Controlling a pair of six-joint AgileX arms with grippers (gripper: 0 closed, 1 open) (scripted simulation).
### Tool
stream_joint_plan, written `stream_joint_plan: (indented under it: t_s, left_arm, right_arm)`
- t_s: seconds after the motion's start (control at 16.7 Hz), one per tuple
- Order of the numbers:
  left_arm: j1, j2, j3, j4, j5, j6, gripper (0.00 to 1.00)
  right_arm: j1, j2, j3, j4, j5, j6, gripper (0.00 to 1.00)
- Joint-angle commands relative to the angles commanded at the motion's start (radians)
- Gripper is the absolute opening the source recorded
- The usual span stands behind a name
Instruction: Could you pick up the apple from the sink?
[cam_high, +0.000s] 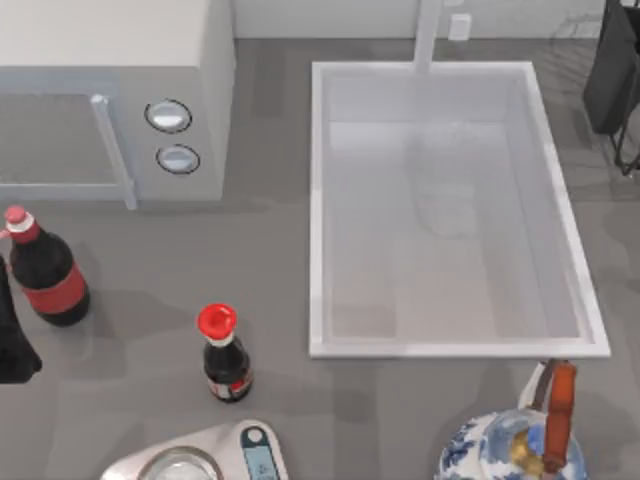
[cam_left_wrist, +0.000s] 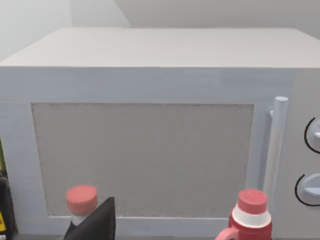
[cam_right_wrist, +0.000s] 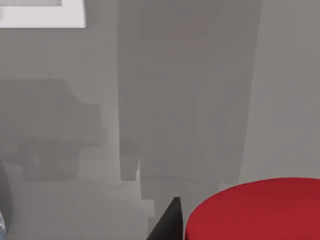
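— What does the right tool (cam_right_wrist: 212, 227) hold?
— The apple (cam_right_wrist: 255, 210), gripped tight, above the grey table (cam_right_wrist: 200, 100) and outside the sink (cam_high: 318, 200).
— And the left tool (cam_high: 12, 345)?
— Parked at the table's left edge, beside a bottle (cam_high: 48, 275).

Illumination is even and diffuse, with soft shadows on the grey table (cam_high: 300, 400) falling toward 3 o'clock of each bottle (cam_high: 225, 357), faint reflections in the sink (cam_high: 330, 210) floor, no glare, slight overall softness.
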Motion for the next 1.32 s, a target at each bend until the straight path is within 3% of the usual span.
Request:
stream_joint_plan:
  t_s: [0.42, 0.78, 1.32]
  left_arm:
    - [0.000, 0.000, 0.000, 0.000, 0.000, 0.000, 1.00]
    - [0.000, 0.000, 0.000, 0.000, 0.000, 0.000, 1.00]
    - [0.000, 0.000, 0.000, 0.000, 0.000, 0.000, 1.00]
  right_arm:
    - [0.001, 0.060, -0.265, 0.346, -0.001, 0.003, 0.00]
    - [0.001, 0.070, -0.301, 0.382, -0.001, 0.003, 0.00]
    - [0.001, 0.070, -0.301, 0.382, -0.001, 0.003, 0.68]
